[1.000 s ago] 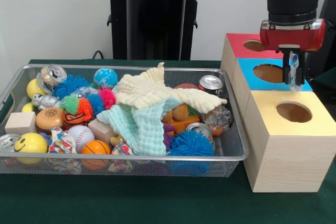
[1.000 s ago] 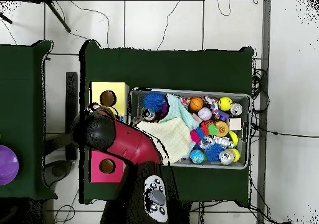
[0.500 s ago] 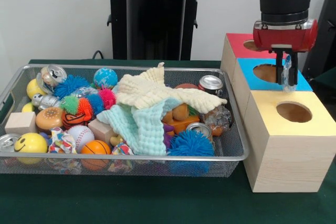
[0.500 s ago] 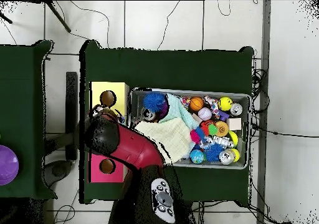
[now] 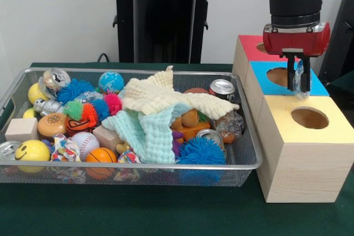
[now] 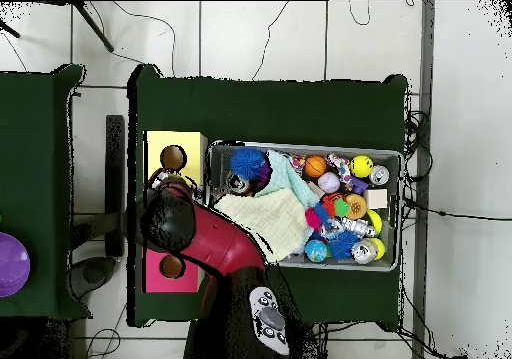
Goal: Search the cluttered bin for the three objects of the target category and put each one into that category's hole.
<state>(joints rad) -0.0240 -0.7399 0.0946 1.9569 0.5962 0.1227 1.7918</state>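
Between the blue and yellow holes, gripper [image 5: 296,81] holds clear wrapper [image 5: 300,80] hanging vertically.

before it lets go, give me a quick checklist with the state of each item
1. Gripper holds something: ok, a clear crinkly piece sits between its fingers.
2. Over a hole: not yet, it hangs between the blue and yellow holes.
3. Centred on that blue hole: no, it looks offset toward the yellow box.
4. Right category for blue: cannot tell.
5. Hole unblocked: ok, it looks open.
6. Wire bin clear of the arm: ok.
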